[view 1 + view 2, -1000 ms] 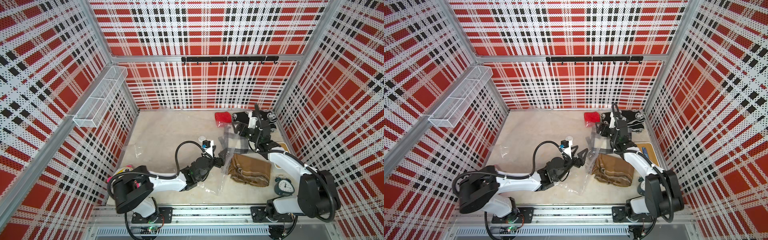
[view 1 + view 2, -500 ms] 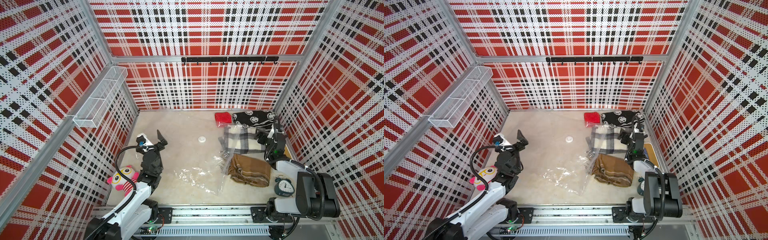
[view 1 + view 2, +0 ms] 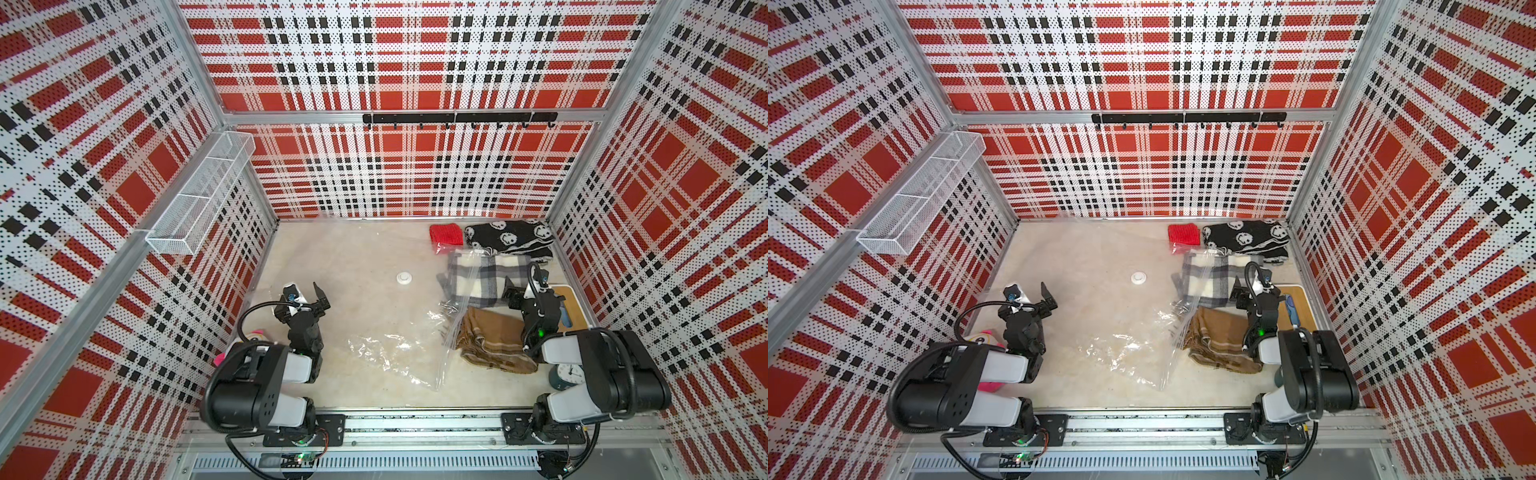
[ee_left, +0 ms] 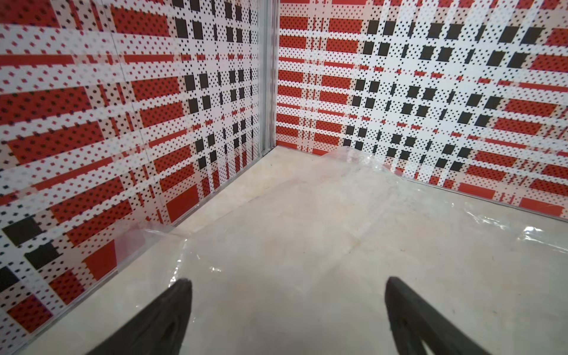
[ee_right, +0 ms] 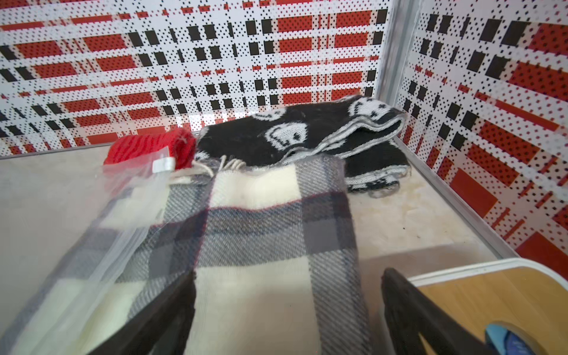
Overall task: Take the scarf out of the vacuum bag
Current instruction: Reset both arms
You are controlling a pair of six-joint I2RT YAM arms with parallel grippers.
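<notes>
Left hand (image 4: 287, 281): fingers spread, holding nothing, raised over the near-left of the surface (image 3: 332, 395), with only flat clear film below it.
Right hand (image 5: 287, 275): fingers spread, gripping nothing, poised just over the near end of the plaid scarf (image 3: 478, 278).
Risk, snagged film: the zip-seal edge (image 5: 132, 227) lies across one side of the plaid scarf. A fresh pinch there would likely catch plastic too and drag the vacuum bag (image 3: 390, 353) along.
Risk, crowding: the scarf's fringe touches the red knit (image 3: 446, 236) and the black smiley-face scarf (image 3: 509, 239) at the back. A push that way could bunch all three.
Vacuum bag: clear, crinkled at its near end, flat toward the back wall, valve (image 3: 403, 277) facing up; nothing shows inside its main body.
Plaid scarf: at the bag's mouth, between the brown scarf (image 3: 490, 345) and the black one. It is mostly uncovered, but I cannot tell whether its covered side sits inside the mouth or merely under the flap.
Wooden tray (image 5: 491, 292): just beside the right hand, holds a small blue item.
Wire basket (image 3: 199, 199): on the left wall, appears empty.
</notes>
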